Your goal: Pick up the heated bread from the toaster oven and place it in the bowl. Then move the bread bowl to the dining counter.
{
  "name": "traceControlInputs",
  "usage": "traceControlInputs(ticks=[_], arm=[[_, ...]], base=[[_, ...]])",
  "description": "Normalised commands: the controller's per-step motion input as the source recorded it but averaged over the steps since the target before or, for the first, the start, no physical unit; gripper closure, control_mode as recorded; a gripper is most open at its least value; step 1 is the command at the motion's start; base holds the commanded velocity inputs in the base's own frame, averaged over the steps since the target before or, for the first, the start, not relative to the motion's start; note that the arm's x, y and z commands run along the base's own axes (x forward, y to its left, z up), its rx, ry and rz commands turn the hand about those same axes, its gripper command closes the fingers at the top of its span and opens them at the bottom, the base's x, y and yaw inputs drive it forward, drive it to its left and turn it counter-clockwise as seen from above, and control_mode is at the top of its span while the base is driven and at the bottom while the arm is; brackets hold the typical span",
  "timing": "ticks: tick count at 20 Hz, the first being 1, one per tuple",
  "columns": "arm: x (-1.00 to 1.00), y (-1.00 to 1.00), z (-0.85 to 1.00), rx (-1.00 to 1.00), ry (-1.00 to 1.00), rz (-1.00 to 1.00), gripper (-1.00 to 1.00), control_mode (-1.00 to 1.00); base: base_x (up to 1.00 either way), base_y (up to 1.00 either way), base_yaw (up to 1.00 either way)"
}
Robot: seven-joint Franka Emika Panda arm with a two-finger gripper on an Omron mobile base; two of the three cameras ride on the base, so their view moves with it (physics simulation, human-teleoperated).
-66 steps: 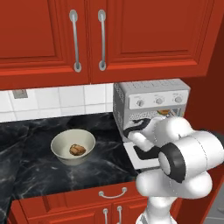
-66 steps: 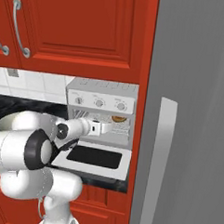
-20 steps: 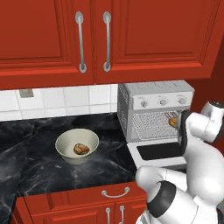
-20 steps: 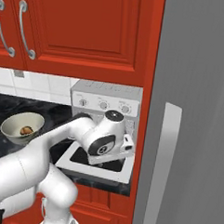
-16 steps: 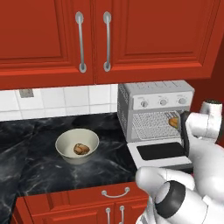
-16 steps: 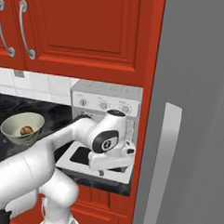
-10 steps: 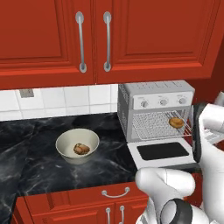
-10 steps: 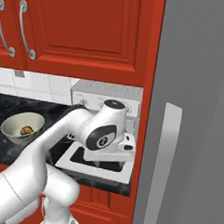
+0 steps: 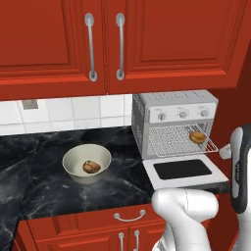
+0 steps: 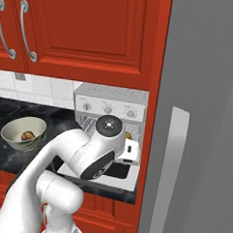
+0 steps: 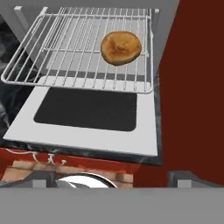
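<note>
Wire rack [image 11: 65,57], heated bread [image 11: 121,47] lying flat

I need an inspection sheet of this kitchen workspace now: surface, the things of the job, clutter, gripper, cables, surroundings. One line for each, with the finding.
Surface: black marble counter on red cabinets with silver handles.
Job's things: toaster oven with its door dropped open and the wire rack pulled out; heated bread lies on the rack's right rear part; cream bowl stands on the counter left of the oven.
Clutter: a darker brown bread piece lies inside the bowl.
Gripper: in front of the open door, apart from the bread; open or shut cannot be told.
Cables: nothing seen.
Surroundings: red wall cabinets above, white tile backsplash, grey refrigerator to the right.
</note>
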Motion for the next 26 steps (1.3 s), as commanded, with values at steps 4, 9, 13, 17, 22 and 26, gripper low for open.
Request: traceControlInputs(ticks=[4, 9, 13, 17, 22, 26], arm=[[0.77, 0.06, 0.04, 0.00, -0.23, -0.12, -1.00, -1.00], [0.61, 0.00, 0.00, 0.03, -0.04, -0.14, -1.00, -1.00], [0.49, 0.00, 0.02, 0.01, 0.08, -0.08, -1.00, -1.00], [0.47, 0.00, 0.00, 0.00, 0.17, -0.05, -1.00, -1.00], [0.49, 0.00, -0.10, 0.00, 0.11, -0.03, -1.00, -1.00], [0.46, 0.00, -0.27, 0.00, 0.07, -0.05, -1.00, -1.00]], base=[[0.00, 0.00, 0.00], [0.00, 0.00, 0.00], [0.00, 0.00, 0.00], [0.00, 0.00, 0.00], [0.00, 0.00, 0.00], [0.00, 0.00, 0.00]])
